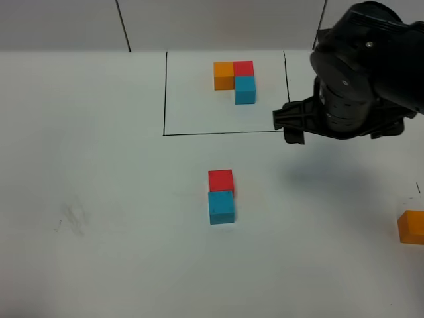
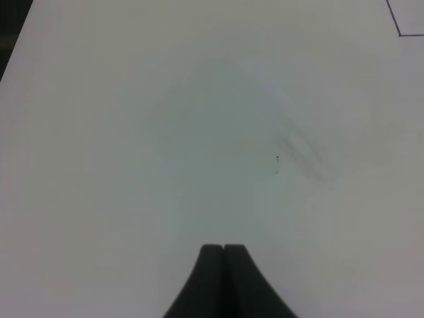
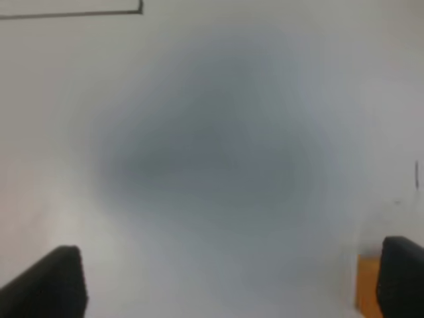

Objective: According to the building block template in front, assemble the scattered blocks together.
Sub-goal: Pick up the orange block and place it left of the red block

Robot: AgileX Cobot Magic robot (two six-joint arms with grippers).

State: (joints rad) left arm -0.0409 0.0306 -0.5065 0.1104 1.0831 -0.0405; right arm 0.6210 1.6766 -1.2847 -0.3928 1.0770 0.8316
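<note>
Template [image 1: 235,79] far centre, inside drawn rectangle [image 1: 164,99]. Red block [image 1: 220,179] touching blue block [image 1: 221,207] mid surface [image 1: 99,165]; orange block [image 1: 411,226] alone at right edge. Right fingers [image 3: 59,281] wide, holding nothing; left fingers [image 2: 213,278] pressed together, holding nothing.

Plain matte white across the table [image 1: 99,165], with a faint grey smudge [image 1: 71,218] at 8 o'clock. Thin black drawn rectangle [image 1: 164,99] at 12 o'clock, framing the building block template [image 1: 235,79] in orange, red and light blue. Near centre, red block [image 1: 220,179] and light blue block [image 1: 221,207], both plain and unframed. At 4 o'clock, orange block [image 1: 411,226], equally plain. Black all over on the right gripper [image 1: 286,126] at 2 o'clock. Black too on the left gripper [image 2: 224,265] in its wrist view.
</note>
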